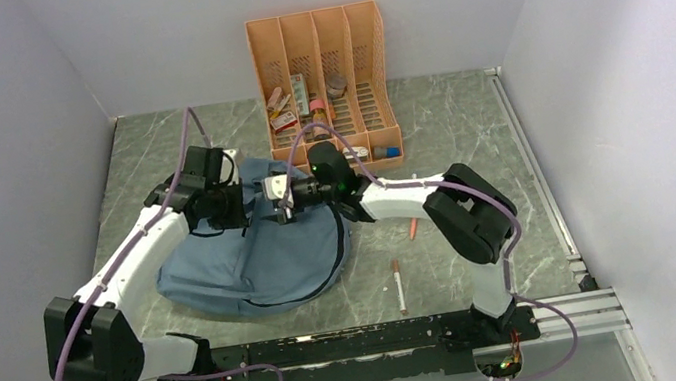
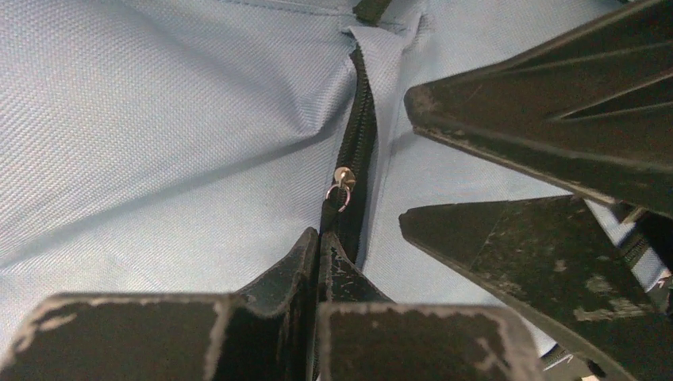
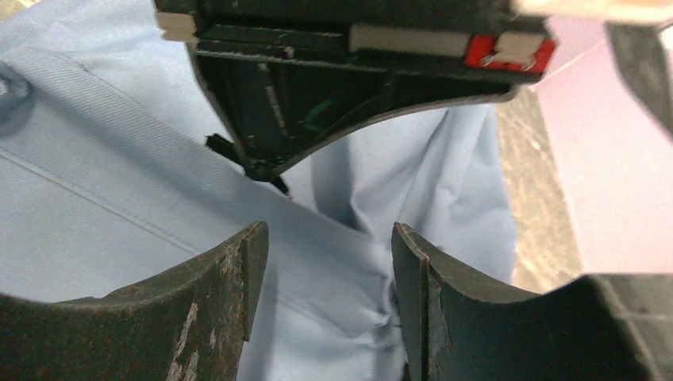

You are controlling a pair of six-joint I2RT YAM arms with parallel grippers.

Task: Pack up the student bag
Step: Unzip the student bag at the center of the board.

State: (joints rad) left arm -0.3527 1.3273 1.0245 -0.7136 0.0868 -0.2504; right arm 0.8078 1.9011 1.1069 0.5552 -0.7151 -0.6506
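student bag (image 1: 243, 260): on table (image 1: 465, 121) | left arm (image 1: 137, 256), right arm (image 1: 396, 197): over bag | orange organizer (image 1: 318, 52): behind | pen (image 1: 399, 285): right of bag

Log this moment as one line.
left gripper: shut on black zip | right gripper: open over dusty-blue fabric backpack

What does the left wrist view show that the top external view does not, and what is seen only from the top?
Only the left wrist view: the small metal slider with its ring on the black zip of the backpack, and the left tool shut right at that zip.

Only the top external view: the orange file organizer at the far wall, a long pen and a short pen on the table, and both arms whole.

Both: the dusty-blue backpack and the right tool, open, close to the left one.
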